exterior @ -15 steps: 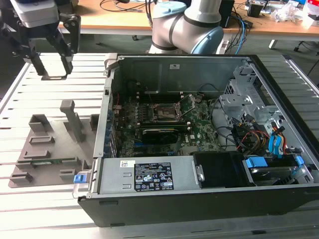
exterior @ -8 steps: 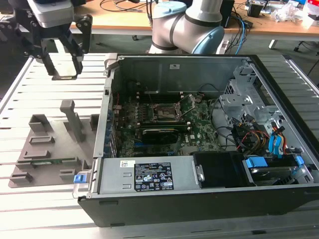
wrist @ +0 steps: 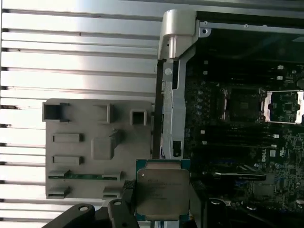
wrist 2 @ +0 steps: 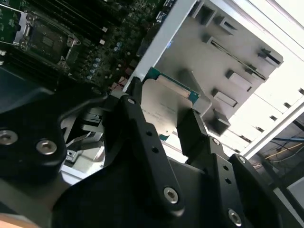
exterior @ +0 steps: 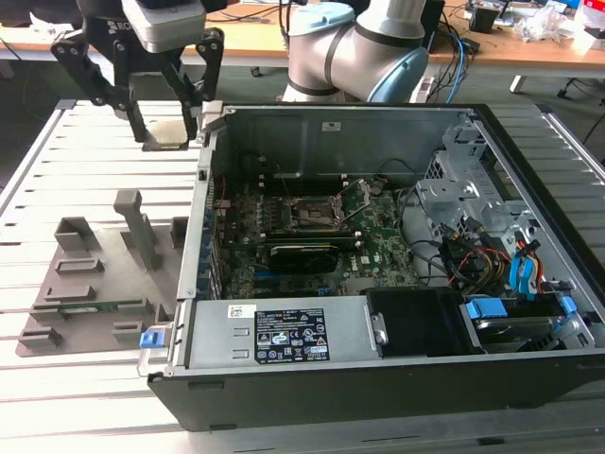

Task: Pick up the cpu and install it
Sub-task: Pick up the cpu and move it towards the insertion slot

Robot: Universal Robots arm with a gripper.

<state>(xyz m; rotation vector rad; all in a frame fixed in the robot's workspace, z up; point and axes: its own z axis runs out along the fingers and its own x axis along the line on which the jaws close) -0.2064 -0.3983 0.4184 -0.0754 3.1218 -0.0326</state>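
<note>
CPU (wrist: 163, 192) sits clamped between the two black fingers of the gripper (exterior: 168, 132), which close on its opposite edges, so the silvery metal top faces the first wrist view and no finger covers it. Gripping by the edges is probably deliberate, since it keeps the pads off both broad faces and leaves the chip free to drop flat into a seat. In both wrist views the chip looks level in the grip rather than cocked, with a thin green border showing around the metal lid. It hangs in the air, touching nothing but the fingers, over the far corner of the open computer case (exterior: 331, 123) on the exterior view's left, about above the case's side wall. Just beside it on that side lies the grey holder plate (wrist: 80, 128) with its raised blocks and slots, resting on the slatted table (exterior: 95, 180); one slot holds a thin green strip, and no chip shows on the plate. Inside the case, the motherboard (exterior: 378, 236) carries the black socket (exterior: 307, 213), well apart from the chip. Its metal frame appears hinged back, which I judge leaves the seat ready to receive the part. The arm (exterior: 350, 47) rises behind the case.
</note>
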